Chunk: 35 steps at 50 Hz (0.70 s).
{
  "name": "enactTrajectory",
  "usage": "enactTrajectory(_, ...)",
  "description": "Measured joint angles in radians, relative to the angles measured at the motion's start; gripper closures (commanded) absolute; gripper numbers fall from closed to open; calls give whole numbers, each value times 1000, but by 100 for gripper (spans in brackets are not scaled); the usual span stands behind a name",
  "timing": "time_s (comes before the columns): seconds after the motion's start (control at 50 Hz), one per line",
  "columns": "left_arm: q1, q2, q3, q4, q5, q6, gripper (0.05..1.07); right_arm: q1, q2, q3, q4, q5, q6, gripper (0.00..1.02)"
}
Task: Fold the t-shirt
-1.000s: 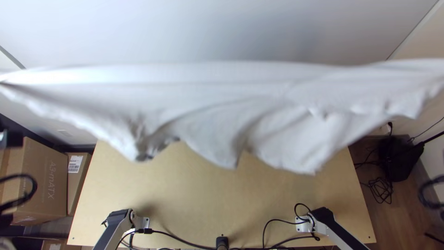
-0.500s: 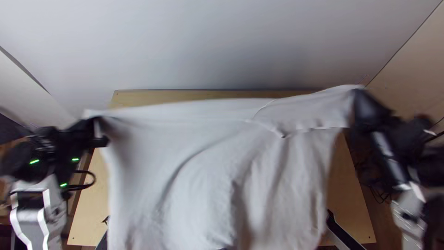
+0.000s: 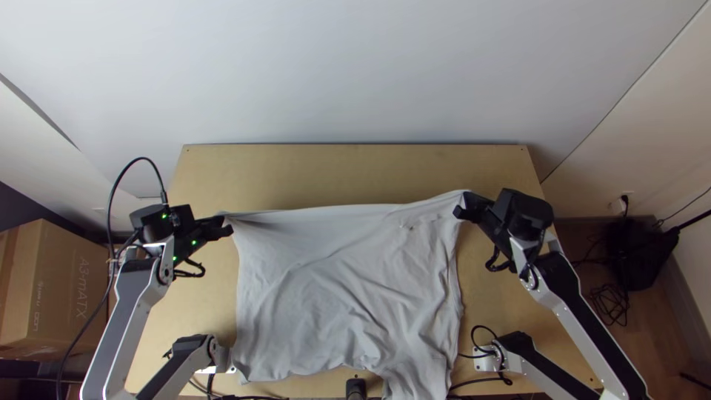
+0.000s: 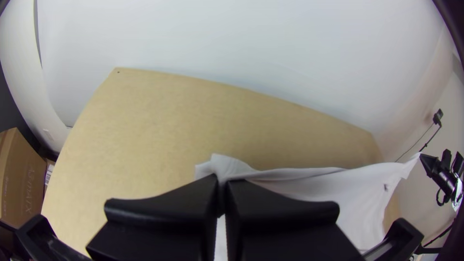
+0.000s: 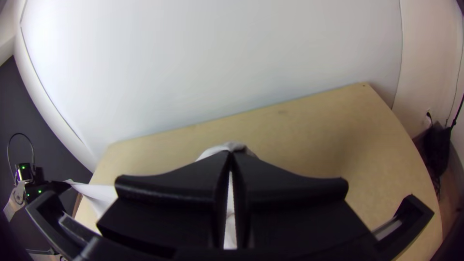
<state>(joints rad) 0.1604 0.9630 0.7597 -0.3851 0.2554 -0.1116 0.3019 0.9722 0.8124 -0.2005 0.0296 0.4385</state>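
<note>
A cardboard box (image 3: pixel 63 289) sits beside the table (image 3: pixel 355 174), at the far left of the top view. Next comes the left gripper (image 3: pixel 226 224), its jaws clenched on one upper corner of the t-shirt (image 3: pixel 333 296); in the left wrist view a tuft of cloth pokes out past the fingertips. The t-shirt is spread in front of the arms, over the middle of the table as seen from above. Its far edge is drawn out between the two grippers with a slight sag, and the rest runs down toward the table's near edge in loose wrinkles, the lower right part reaching farthest. The right gripper (image 3: pixel 461 207) grasps the other upper corner, jaws together, with a bit of cloth showing beyond the tips. Farther right, a black bag (image 3: pixel 641 255) and tangled cables (image 3: pixel 611 304) lie on the floor.
</note>
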Motion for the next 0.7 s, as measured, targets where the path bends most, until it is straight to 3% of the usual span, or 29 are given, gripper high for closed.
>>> enactTrajectory(0.14,11,160,5,98,8,9,105,-31,123,0,64,0,7,100)
enactTrajectory(0.36,25,428,121,123,18,15,105,-67,327,16,118,0,7,99)
enactTrajectory(0.7,25,735,408,122,22,15,105,-85,668,306,131,0,8,100)
